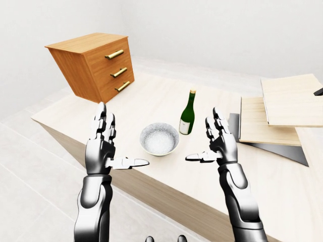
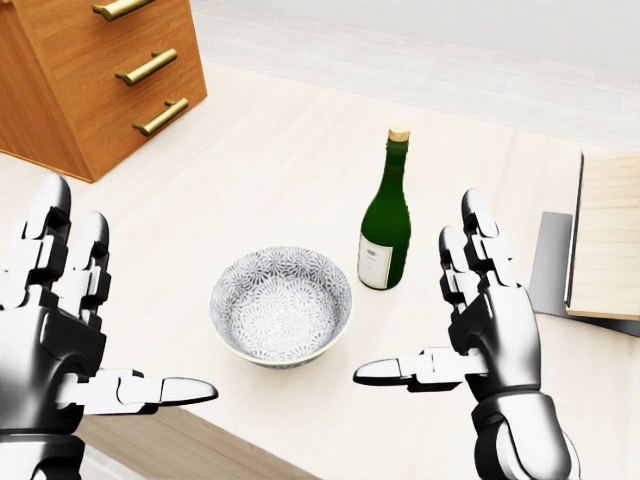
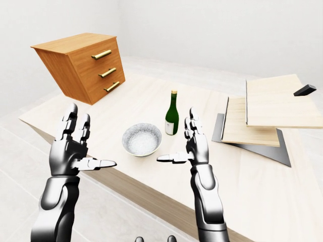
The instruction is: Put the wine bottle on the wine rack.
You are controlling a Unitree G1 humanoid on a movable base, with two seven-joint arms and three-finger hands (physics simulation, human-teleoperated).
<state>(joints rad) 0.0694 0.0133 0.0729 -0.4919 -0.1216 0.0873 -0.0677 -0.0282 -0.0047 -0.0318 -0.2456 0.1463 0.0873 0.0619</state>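
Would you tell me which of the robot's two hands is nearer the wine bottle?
The right hand, raised open just right of the wine bottle; the left hand is left of the bowl.

The wine bottle (image 2: 385, 223) is glossy dark green glass with a paper label and a gold cap. The bowl (image 2: 281, 305) looks like glazed ceramic with a fine pattern. The table (image 2: 270, 170) is pale matt wood; the drawer cabinet (image 1: 93, 71) is warmer brown wood with shiny brass handles. Both hands look like polished metal.

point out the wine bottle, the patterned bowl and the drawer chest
wine bottle (image 2: 386, 222), head view, on the green body above the label
patterned bowl (image 2: 281, 305), head view, on the inside floor
drawer chest (image 1: 88, 44), left-eye view, on the wooden top
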